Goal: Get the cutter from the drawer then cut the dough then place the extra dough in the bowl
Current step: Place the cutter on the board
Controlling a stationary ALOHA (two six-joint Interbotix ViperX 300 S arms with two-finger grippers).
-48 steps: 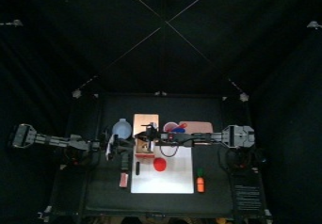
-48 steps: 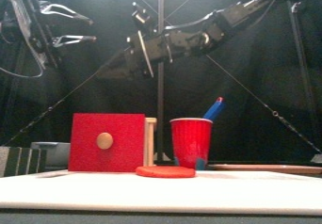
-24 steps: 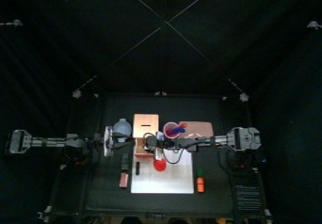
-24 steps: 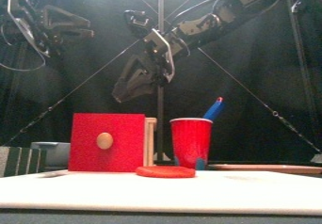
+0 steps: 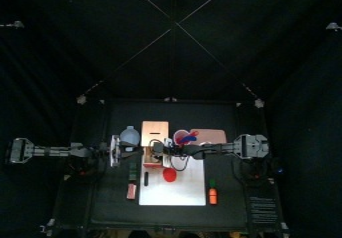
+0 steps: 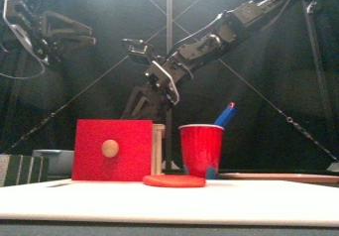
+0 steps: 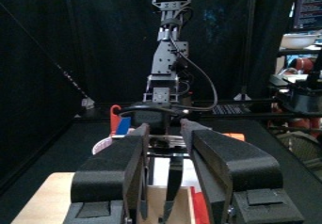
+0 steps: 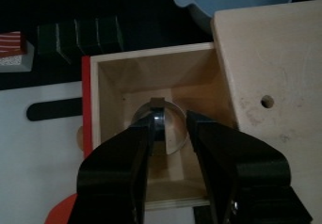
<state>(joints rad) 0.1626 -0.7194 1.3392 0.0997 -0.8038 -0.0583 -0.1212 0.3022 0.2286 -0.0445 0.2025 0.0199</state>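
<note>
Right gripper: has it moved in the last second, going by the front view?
Yes. The right gripper has come down. It now hangs much closer to the top of the red drawer front than a second ago, and has not reached it.

A white cutting board (image 5: 194, 187) lies flat at the middle of the table (image 5: 107, 207), reaching toward its front edge. Near the board's back edge a red cup (image 6: 201, 149) stands upright, with a blue toy knife (image 6: 225, 114) leaning out of its rim. A small orange-red toy (image 5: 214, 195) lies at the board's front right corner. A small red thing (image 5: 131, 190), too small to name, lies on the table just beside the board's left edge.
</note>
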